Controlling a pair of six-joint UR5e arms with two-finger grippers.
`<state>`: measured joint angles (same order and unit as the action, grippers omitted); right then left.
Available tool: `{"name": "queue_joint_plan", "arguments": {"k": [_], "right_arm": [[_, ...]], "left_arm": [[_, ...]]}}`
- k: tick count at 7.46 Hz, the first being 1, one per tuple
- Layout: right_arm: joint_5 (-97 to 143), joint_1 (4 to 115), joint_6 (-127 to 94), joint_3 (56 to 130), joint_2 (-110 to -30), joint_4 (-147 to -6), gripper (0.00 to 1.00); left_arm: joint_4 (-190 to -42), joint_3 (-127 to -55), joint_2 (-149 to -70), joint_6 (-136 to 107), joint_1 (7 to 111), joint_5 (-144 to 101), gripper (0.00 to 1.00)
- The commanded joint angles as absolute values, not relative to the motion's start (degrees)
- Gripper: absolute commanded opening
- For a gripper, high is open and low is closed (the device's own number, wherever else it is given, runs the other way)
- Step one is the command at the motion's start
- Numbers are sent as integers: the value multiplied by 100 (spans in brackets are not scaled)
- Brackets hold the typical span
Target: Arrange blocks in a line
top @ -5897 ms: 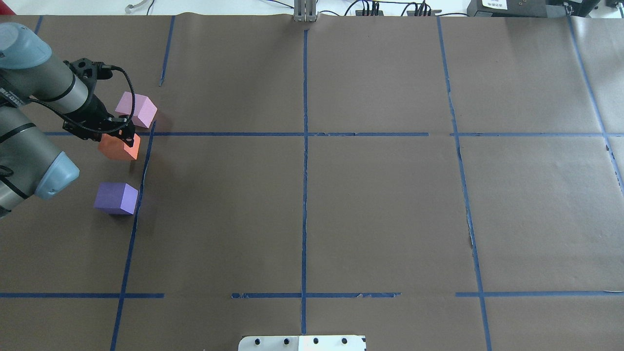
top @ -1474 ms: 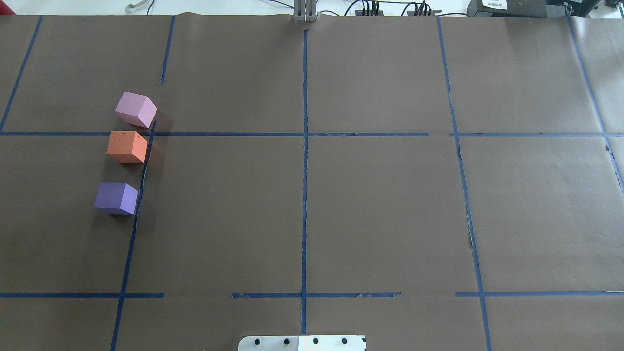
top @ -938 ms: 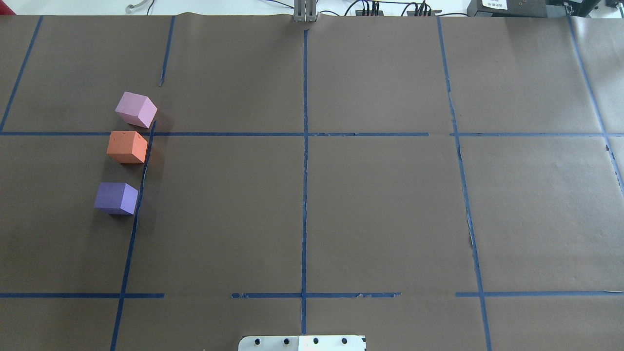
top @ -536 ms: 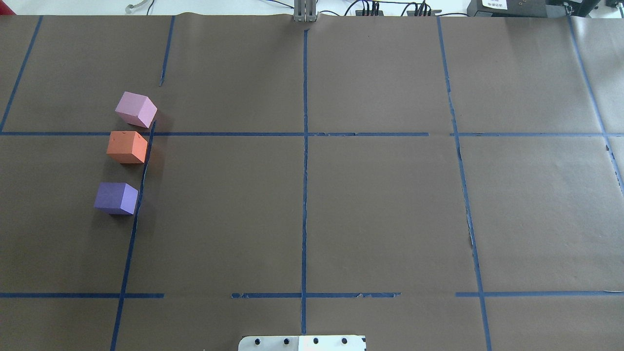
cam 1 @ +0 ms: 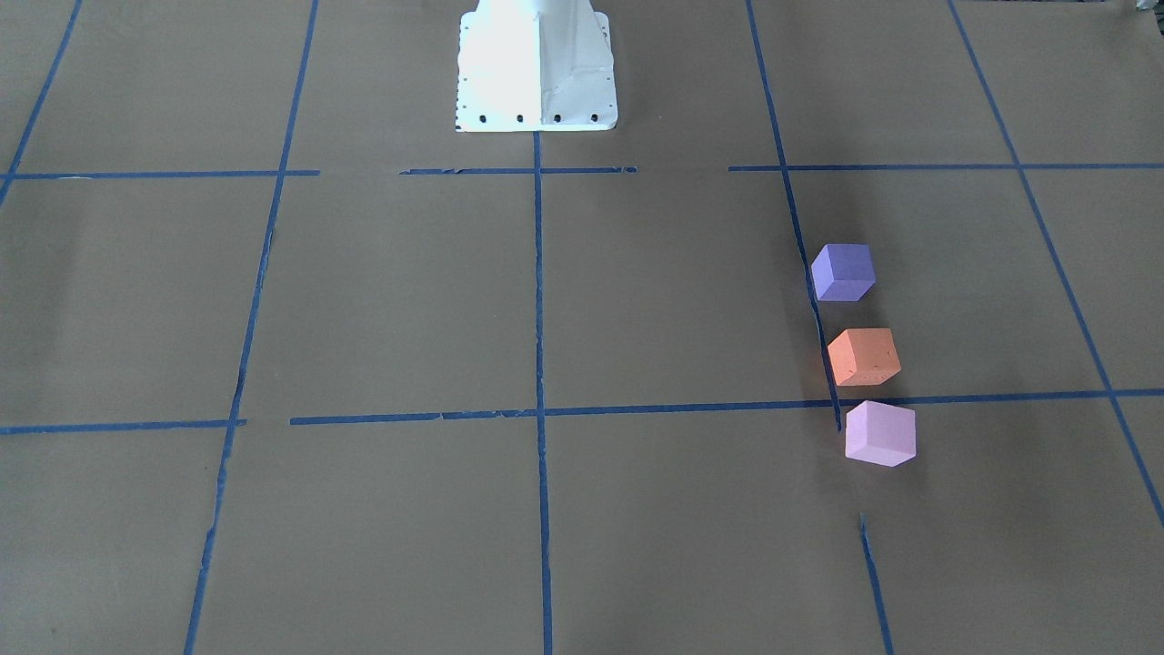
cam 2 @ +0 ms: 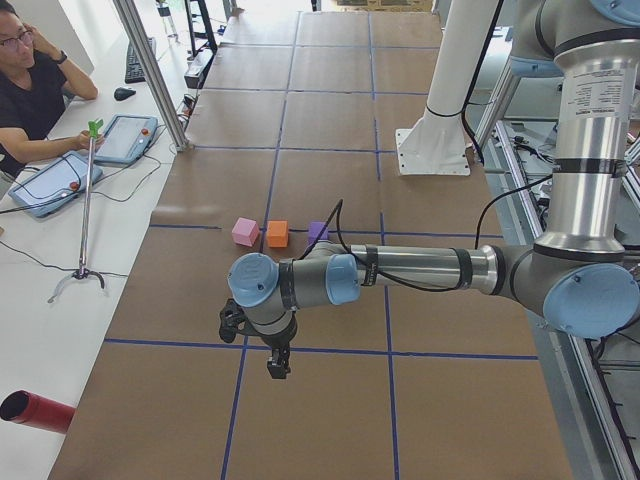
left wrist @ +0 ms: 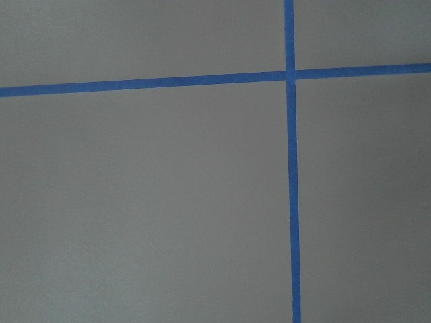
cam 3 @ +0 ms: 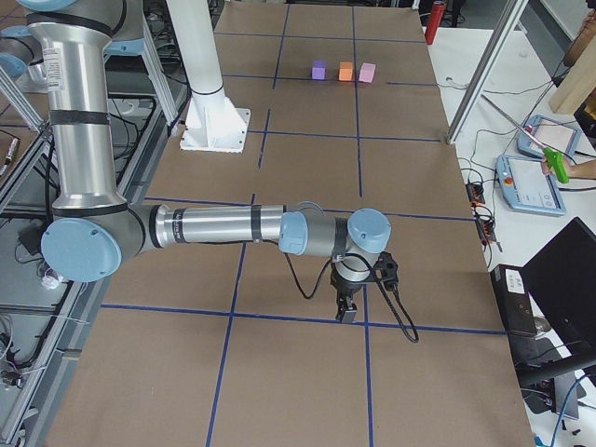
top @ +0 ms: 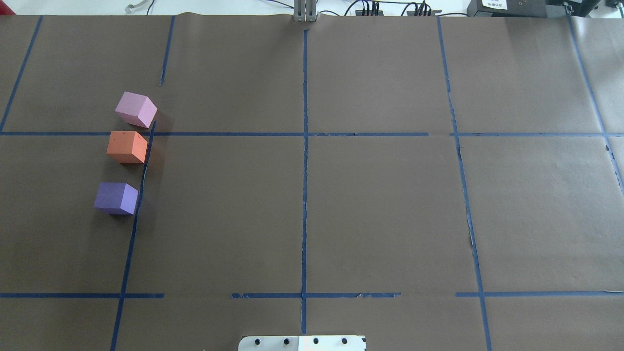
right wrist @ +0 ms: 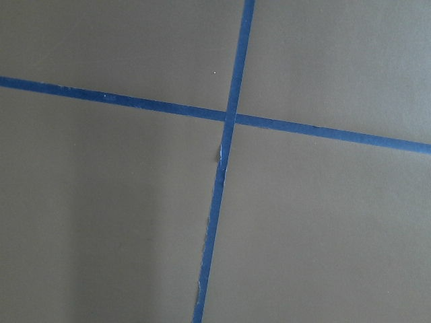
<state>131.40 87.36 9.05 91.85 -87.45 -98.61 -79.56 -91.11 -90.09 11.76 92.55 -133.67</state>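
The left tool (cam 2: 278, 366) points straight down, hanging well above the worktop (top: 380, 214) near a crossing of blue tape lines (top: 304, 195). It shows only in the left side view, so whether its fingers are spread or pressed together cannot be told. Its wrist camera sees only brown paper and a tape cross. Above the tool, the wrist joints fold back into a forearm that lies level across the worktop. The forearm meets the elbow near the robot's side, and from there the left arm (cam 2: 430, 268) rises as an upright column.

The right tool (cam 3: 346, 312) also points straight down, well above a tape line. It too is seen from the side alone, so its state cannot be told. The right arm (cam 3: 214, 225) mirrors the other, with a level forearm, an elbow at the robot's side and a vertical upper link.

Neither tool is near the blocks. The three cubes stand on the robot's left part of the worktop, in a row running away from the robot beside a tape line. The blue-violet block (top: 116, 198) is nearest the robot and the orange block (top: 127, 147) is in the middle. The pink-lilac block (top: 136, 109) is farthest, just across a crossing tape line. Orange and pink-lilac sit just beside each other, while the gap from orange to blue-violet is wider. The white pedestal (cam 1: 536, 73) stands at the robot's edge.
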Motion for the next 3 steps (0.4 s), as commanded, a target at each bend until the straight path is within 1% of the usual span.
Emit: {"name": "queue_joint_plan", "arguments": {"k": [1,3], "right_arm": [[13140,8736,905,9185,-8745,-9861,100],[13140,8736,905,9185,-8745,-9861,100]], "left_arm": [[-7972,-9097,-9009,1186,9255,-13368,100],[-7972,-9114,-9017,1187,9255,-13368,100]]}}
